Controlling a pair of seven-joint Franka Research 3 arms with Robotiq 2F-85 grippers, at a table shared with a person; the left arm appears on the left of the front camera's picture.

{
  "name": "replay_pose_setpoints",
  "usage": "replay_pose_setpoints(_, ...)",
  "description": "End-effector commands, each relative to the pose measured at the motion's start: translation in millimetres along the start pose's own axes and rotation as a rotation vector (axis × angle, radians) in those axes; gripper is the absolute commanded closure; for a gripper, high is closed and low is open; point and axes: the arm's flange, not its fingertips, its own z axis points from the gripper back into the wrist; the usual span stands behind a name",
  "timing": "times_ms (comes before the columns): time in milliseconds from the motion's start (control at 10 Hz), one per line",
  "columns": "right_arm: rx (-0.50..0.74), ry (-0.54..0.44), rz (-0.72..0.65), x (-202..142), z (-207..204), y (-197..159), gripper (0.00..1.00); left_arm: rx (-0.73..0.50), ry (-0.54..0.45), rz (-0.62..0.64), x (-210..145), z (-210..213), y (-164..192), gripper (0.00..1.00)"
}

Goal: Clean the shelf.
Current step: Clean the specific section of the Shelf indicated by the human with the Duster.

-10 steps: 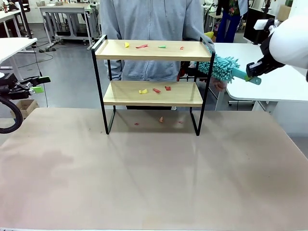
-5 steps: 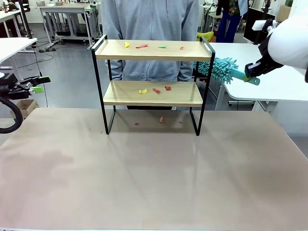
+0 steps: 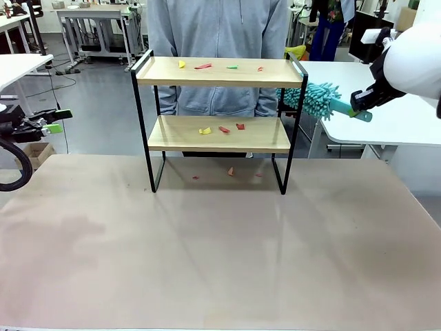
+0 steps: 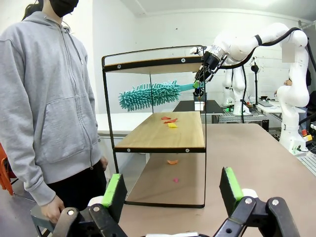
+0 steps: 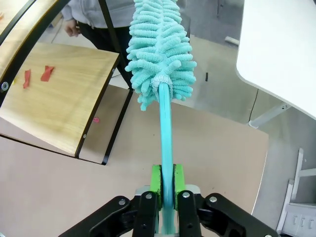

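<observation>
No text or label can be read.

Right hand (image 3: 360, 103) holds a teal duster (image 3: 313, 98) just beside the shelf (image 3: 158, 72)

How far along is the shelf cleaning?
Done: right gripper is shut on the teal duster. In hand: its head hangs beside the right end of the shelf, nothing swept yet. Left: coloured scraps lie on the top board, lower board and the table beneath. The left gripper is open, off aside.
</observation>
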Motion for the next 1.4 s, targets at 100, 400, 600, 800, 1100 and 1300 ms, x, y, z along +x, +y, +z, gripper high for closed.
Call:
replay_pose_setpoints(100, 0.0, 0.0, 0.0, 0, 0, 0, 0.87, -0.001, 0.001, -0.004, 3, -1, -1, 0.0)
replay_pose_setpoints(400, 0.005, 0.1, 0.15, -47, 36, -39, 0.87, -0.001, 0.001, -0.004, 3, -1, -1, 0.0)
replay_pose_setpoints(600, -0.048, 0.145, 0.203, -71, 64, -64, 0.87, -0.001, 0.001, -0.004, 3, -1, -1, 0.0)
replay_pose_setpoints(800, -0.025, 0.237, 0.315, -86, 96, -86, 0.87, -0.001, 0.001, -0.004, 3, -1, -1, 0.0)
replay_pose_setpoints(1100, 0.183, 0.422, 0.526, -100, 118, -101, 0.87, -0.001, 0.001, -0.004, 3, -1, -1, 0.0)
replay_pose_setpoints(1300, 0.313, 0.43, 0.655, -109, 130, -83, 0.87, -0.001, 0.001, -0.004, 3, -1, -1, 0.0)
